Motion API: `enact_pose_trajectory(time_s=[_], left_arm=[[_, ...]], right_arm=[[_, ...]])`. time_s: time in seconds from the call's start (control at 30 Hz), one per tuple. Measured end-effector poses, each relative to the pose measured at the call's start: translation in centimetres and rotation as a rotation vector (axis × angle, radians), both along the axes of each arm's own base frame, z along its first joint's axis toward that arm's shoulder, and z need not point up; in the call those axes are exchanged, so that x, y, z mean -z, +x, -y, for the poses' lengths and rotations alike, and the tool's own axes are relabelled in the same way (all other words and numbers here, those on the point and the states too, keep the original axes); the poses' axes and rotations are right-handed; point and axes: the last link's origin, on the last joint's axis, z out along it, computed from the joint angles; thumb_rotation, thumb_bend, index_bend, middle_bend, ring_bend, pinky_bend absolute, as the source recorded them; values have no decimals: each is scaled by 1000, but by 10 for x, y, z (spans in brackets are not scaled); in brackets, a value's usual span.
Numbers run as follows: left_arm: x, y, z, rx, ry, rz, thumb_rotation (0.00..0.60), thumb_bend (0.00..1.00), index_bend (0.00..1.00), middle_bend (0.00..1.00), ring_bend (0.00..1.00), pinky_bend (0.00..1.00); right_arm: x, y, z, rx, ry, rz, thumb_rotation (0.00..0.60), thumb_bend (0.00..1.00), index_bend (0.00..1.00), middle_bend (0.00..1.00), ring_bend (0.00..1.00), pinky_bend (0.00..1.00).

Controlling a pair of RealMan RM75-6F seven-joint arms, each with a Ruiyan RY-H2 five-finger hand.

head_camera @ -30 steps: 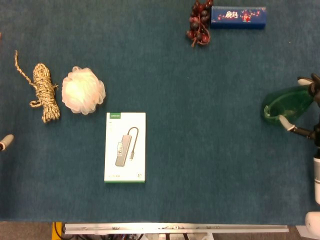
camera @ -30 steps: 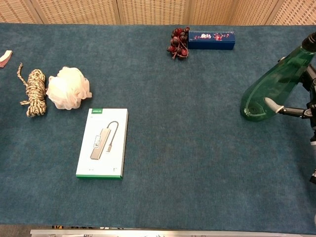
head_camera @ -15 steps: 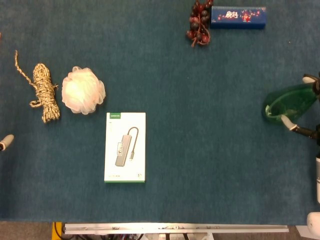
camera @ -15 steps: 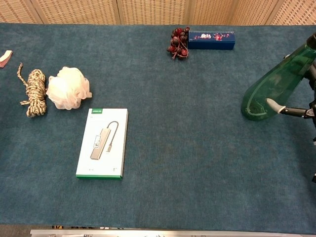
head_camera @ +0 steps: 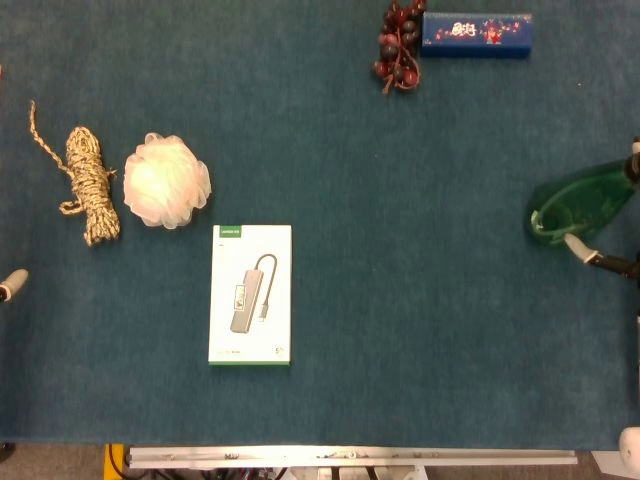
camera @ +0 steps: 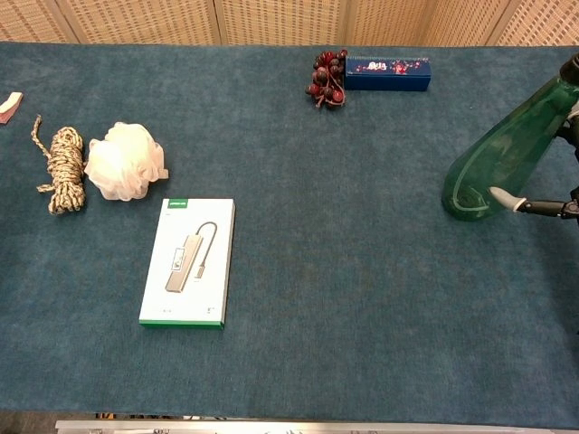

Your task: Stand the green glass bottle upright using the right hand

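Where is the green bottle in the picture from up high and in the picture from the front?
Head view: the green glass bottle is at the far right edge, about halfway up, tilted.
Chest view: the same bottle is at the right edge in the upper half, leaning, its base on the cloth.
Shared landmark: the blue box at the table's far side, left of the bottle in both.

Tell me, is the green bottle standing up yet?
Not yet. Done: the green glass bottle is off its side, its neck raised toward the right edge. In hand: the right hand holds it, a fingertip against the glass near the base, which seems to touch the blue table. Left: tip it fully upright and let go.
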Motion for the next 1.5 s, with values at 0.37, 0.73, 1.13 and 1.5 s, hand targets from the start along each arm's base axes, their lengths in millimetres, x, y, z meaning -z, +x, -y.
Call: enact_pose_trajectory(time_s=[0.37, 0.73, 1.13, 1.5], left_arm=[[0, 0, 0, -1, 0, -2, 600, 0, 0, 0, 0, 0], [0, -1, 0, -1, 0, -5, 600, 0, 0, 0, 0, 0], [0, -1, 0, -1, 0, -7, 600, 0, 0, 0, 0, 0], [0, -1, 0, -2, 1, -7, 600, 0, 0, 0, 0, 0]], right_arm=[[-5, 2, -4, 14, -11, -4, 600, 0, 0, 14, 0, 113], [-25, 12, -17, 27, -71, 12, 600, 0, 0, 11, 0, 113], [-67, 15, -38, 67, -201, -54, 600, 40, 0, 39, 0, 113], [-102, 23, -50, 109, -290, -222, 600, 95, 0, 88, 0, 113]])
